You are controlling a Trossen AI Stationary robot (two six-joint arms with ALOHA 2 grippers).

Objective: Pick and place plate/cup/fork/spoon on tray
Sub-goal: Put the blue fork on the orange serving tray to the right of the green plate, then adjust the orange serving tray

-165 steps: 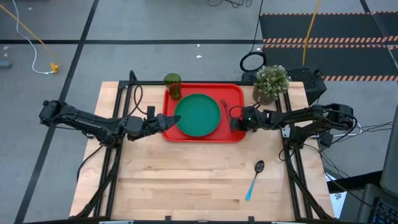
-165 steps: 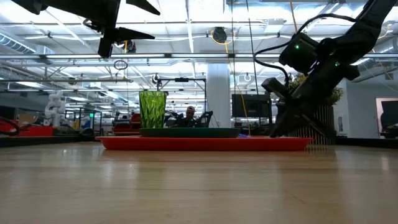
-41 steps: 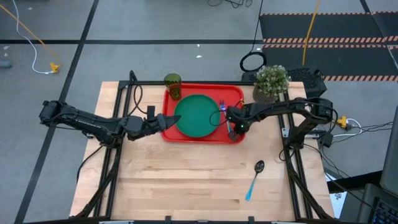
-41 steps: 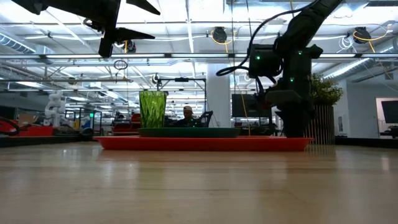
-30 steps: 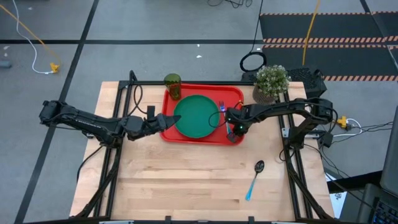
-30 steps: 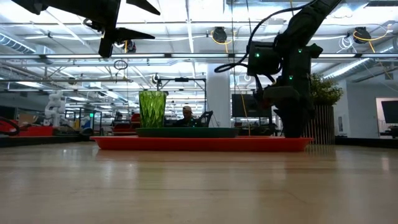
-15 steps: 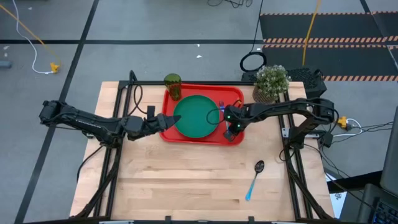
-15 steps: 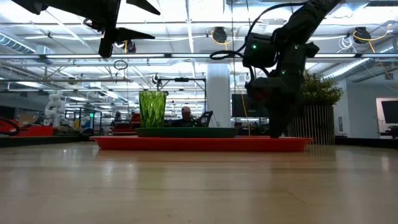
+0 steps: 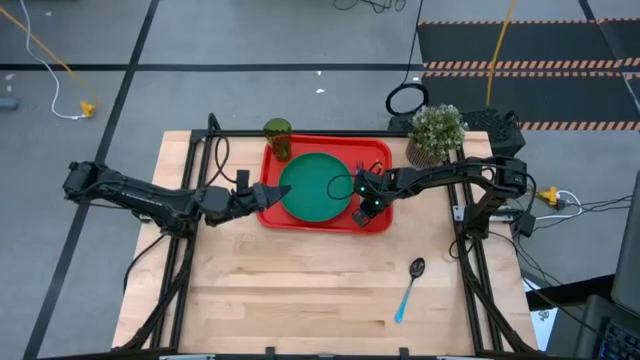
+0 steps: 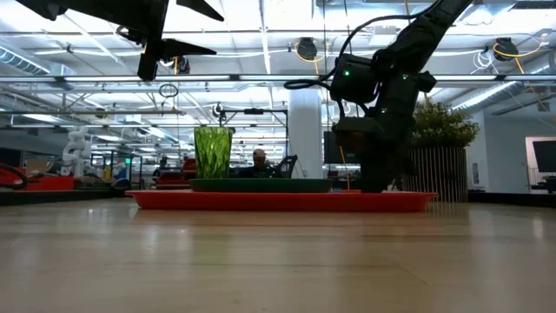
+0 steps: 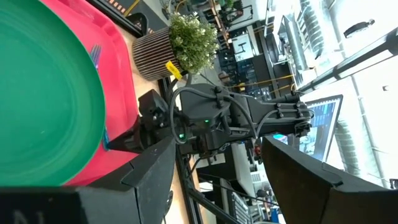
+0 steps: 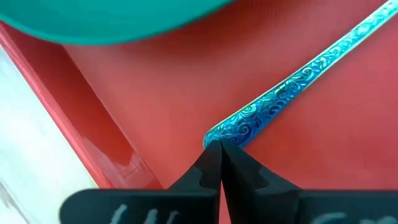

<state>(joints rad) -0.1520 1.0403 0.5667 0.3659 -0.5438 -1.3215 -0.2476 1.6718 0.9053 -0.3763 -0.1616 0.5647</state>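
Observation:
The red tray lies at the table's far middle. The green plate lies flat on it, and the cup stands at its far left corner. The blue-handled fork lies on the tray floor to the right of the plate. My right gripper is shut and points steeply down at the fork handle's end, over the tray's near right part. My left gripper hangs open and level over the tray's left rim, holding nothing. The spoon lies on the bare table at the near right. My right gripper's shut fingertips meet the free end of the fork's handle. They come slanting down from the table's right and stand at a wide angle to the handle. The fork lies flat on the tray floor.
A potted plant stands just beyond the tray's far right corner. The near half of the wooden table holds only the spoon. The tray's raised rim runs close beside my right gripper's tips.
My right gripper has moved a little toward the table's left along the tray's near right part. It has tipped more steeply downward and has stayed shut.

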